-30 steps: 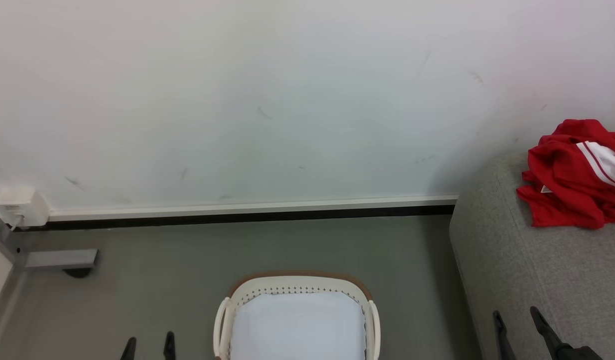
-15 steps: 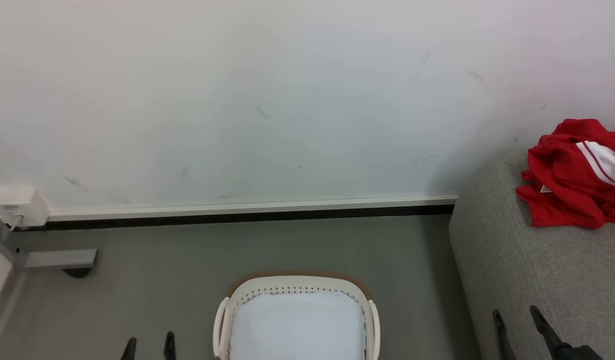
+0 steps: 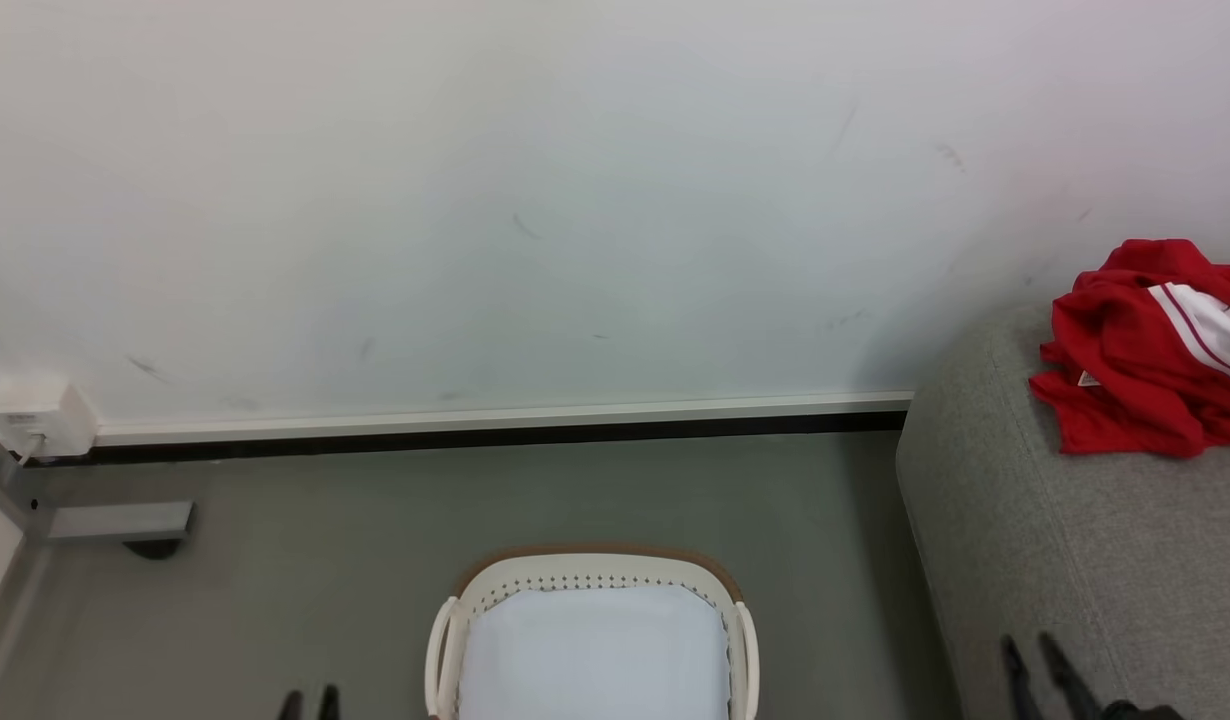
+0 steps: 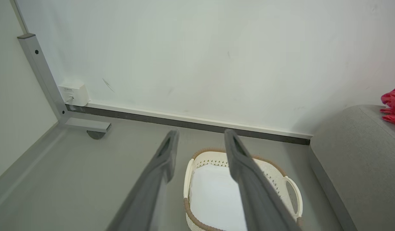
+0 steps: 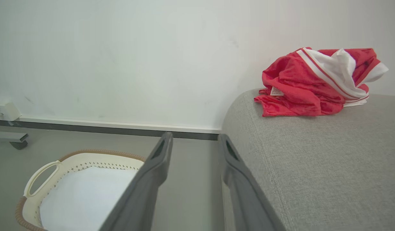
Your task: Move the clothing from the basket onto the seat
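The red jersey [image 3: 1135, 360] with white panels lies crumpled on the light-grey seat [image 3: 1075, 540], near the wall, and the right wrist view shows the jersey [image 5: 300, 86] and its small white tag on the seat [image 5: 329, 166]. The cream basket [image 3: 595, 565] stands on the floor left of the seat, holding a plain white liner [image 3: 595, 650]. My left gripper [image 3: 310, 700] is open, low and left of the basket. My right gripper [image 3: 1027, 648] is open over the seat's near edge, far from the jersey. The left gripper [image 4: 200, 132] and the right gripper [image 5: 195, 136] hold nothing.
A white wall with a dark baseboard [image 3: 475, 432] runs behind everything. A white outlet box [image 3: 40, 415] and a grey metal frame foot [image 3: 115, 520] sit at the far left. Grey floor [image 3: 825, 560] separates basket and seat.
Both grippers have slid down toward the bottom edge of the head view, and each pair of fingertips looks closer together. Jersey, basket and seat have not moved.
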Available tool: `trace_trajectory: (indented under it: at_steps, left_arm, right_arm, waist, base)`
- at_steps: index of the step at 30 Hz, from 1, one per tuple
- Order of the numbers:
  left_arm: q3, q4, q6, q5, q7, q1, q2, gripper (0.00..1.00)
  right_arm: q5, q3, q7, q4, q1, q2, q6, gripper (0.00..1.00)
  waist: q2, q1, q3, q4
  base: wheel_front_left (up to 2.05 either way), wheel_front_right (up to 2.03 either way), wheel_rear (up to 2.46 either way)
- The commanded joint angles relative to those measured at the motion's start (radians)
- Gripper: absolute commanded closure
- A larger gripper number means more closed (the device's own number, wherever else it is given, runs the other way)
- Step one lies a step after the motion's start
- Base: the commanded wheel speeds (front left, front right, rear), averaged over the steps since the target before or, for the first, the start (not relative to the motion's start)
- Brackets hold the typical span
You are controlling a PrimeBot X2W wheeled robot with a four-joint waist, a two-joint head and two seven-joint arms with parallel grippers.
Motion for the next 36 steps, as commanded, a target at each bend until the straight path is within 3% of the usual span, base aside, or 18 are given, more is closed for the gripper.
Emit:
trace_trajectory:
  at_steps: [1,36]
  left_arm:
    - [-0.001,0.007,0.0,0.0,0.0,0.002,-0.002,1.0]
    - [0.036,0.014,-0.041,-0.568,0.151,-0.099,0.002,1.0]
  right_arm:
    - [0.0,0.0,0.0,0.007,0.005,0.002,0.0,1.0]
    - [0.607,-0.045,0.151,-0.056,-0.04,-0.001,-0.001,1.0]
  waist:
    - [-0.0001,0.0,0.0,0.0]
    - [-0.0001,0.0,0.006,0.006]
  base:
    - [0.0,0.0,0.0]
    - [0.0,0.0,0.0]
